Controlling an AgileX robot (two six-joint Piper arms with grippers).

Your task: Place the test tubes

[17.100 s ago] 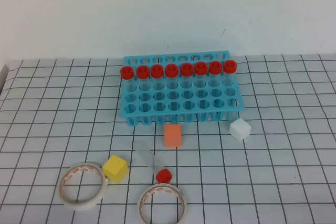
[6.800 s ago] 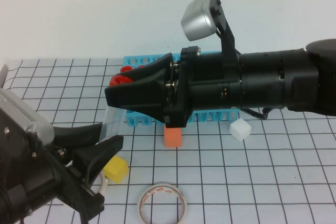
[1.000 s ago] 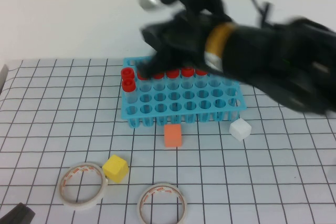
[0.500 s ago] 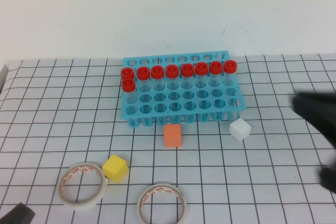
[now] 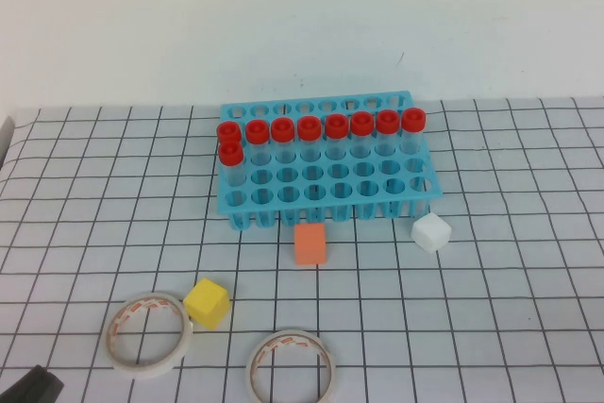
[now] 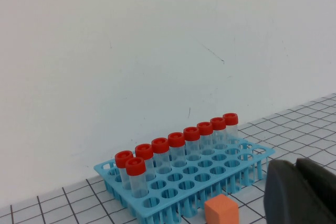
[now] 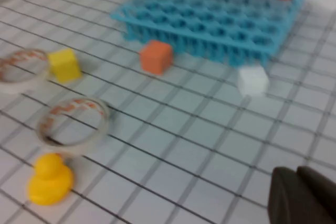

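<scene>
A blue rack (image 5: pixel 427 186) stands at the table's back middle. Several red-capped test tubes (image 5: pixel 310 127) fill one far row. One more tube (image 5: pixel 230 153) stands in the row in front, at the left end, also seen in the left wrist view (image 6: pixel 135 166). My left gripper (image 6: pixel 295 167) is shut and empty, low at the near left; only its dark tip (image 5: pixel 33 386) shows in the high view. My right gripper (image 7: pixel 297 174) is shut and empty, above the grid well in front of the rack (image 7: pixel 210 24), and out of the high view.
An orange cube (image 5: pixel 310 243) and a white cube (image 5: pixel 431 231) sit just in front of the rack. A yellow cube (image 5: pixel 208 302) and two tape rolls (image 5: pixel 146 331) (image 5: pixel 293 365) lie near the front. A yellow duck (image 7: pixel 50 179) sits beside a roll.
The right arm, over the rack earlier, has pulled away to the right and left the high view. The rack has not moved; a tube that lay on the table is now in it.
</scene>
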